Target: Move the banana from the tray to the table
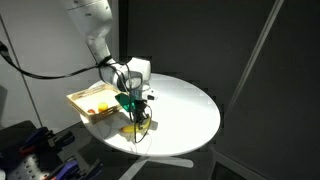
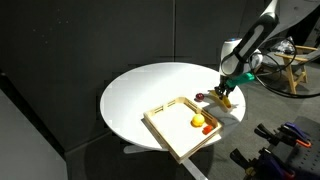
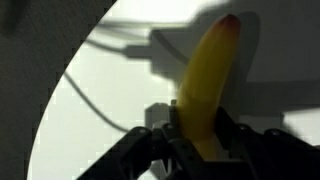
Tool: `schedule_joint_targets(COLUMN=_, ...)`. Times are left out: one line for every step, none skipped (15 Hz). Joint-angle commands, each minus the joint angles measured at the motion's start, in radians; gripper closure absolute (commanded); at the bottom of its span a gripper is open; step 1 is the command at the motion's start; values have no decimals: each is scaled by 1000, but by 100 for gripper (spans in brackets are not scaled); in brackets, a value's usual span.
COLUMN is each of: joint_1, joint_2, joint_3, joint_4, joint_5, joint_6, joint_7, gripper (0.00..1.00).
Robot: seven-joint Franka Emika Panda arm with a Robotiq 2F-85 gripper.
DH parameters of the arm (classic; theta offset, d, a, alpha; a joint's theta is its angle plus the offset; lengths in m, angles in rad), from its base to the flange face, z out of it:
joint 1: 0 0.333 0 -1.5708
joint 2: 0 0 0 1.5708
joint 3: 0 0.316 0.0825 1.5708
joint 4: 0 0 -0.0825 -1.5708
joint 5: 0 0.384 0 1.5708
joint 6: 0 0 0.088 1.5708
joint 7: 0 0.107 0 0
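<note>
the gripper [image 3: 200,132] was clamped on the banana [image 3: 208,75], its dark fingers [image 3: 150,150] pressing the lower part of the fruit from both sides in the wrist view. the banana ran up and away from the jaws, yellow along its length with a reddish-brown tip near the top of that view. behind it lay the white table [image 3: 100,110], crossed by the shadows of the arm and a cable.

in both exterior views the arm [image 1: 95,35] [image 2: 255,40] reached down from above with the gripper [image 1: 135,116] [image 2: 227,93] pointing at the tabletop. the banana [image 1: 134,128] [image 2: 225,102] hung in the jaws as a small yellow patch, outside the tray [image 1: 80,100] [image 2: 165,130], just beside it and close to the edge of the table [image 1: 185,105] [image 2: 150,90]. whether the fruit touched the white surface or hung just above it could not be told at this size.

the tray sat on the table near the rim, partly over the edge in an exterior view. inside it lay a round orange-yellow item [image 1: 101,108] [image 2: 198,121], and touching or nearly touching it a small red object [image 2: 208,129].
</note>
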Motion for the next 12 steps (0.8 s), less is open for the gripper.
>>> schedule_joint_targets(joint_1=4, joint_2=3, joint_3=-4, joint_4=16, joint_5=28, joint_6=-1, joint_7=-12, gripper=35)
schedule_joint_targets(joint_1=4, joint_2=2, joint_3=-3, joint_4=16, joint_5=30, joint_6=-4, joint_7=-13, gripper=35)
schedule_joint_targets(joint_1=3, joint_2=1, joint_3=-2, joint_4=16, joint_5=33, joint_6=-5, joint_7=-13, gripper=32)
schedule_joint_targets(joint_1=4, joint_2=0, joint_3=-2, joint_4=15, joint_5=34, joint_6=-6, joint_7=-13, gripper=23)
schedule_joint_targets(joint_1=5, joint_2=-2, joint_3=-3, joint_4=14, joint_5=33, joint_6=-8, joint_7=-13, gripper=16)
schedule_joint_targets(joint_1=6, joint_2=-5, joint_3=-3, joint_4=12, joint_5=32, joint_6=-8, joint_7=-14, gripper=8)
schedule_joint_targets(joint_1=7, joint_2=-10, joint_3=-3, joint_4=9, joint_5=31, joint_6=-12, joint_7=-14, gripper=0)
schedule_joint_targets(joint_1=12, joint_2=-16, joint_3=-5, joint_4=4, joint_5=28, joint_6=-11, joint_7=-11, gripper=0)
schedule_joint_targets(joint_1=14, joint_2=-23, joint_3=-3, joint_4=-2, joint_5=27, joint_6=-12, joint_7=-13, gripper=0)
schedule_joint_targets(joint_1=18, joint_2=-29, joint_3=-2, joint_4=-7, joint_5=26, joint_6=-14, joint_7=-14, gripper=0)
schedule_joint_targets(joint_1=24, joint_2=-37, joint_3=-3, joint_4=-13, joint_5=23, joint_6=-14, joint_7=-12, gripper=0)
schedule_joint_targets(joint_1=28, joint_2=-45, joint_3=0, joint_4=-18, joint_5=23, joint_6=-17, joint_7=-14, gripper=0)
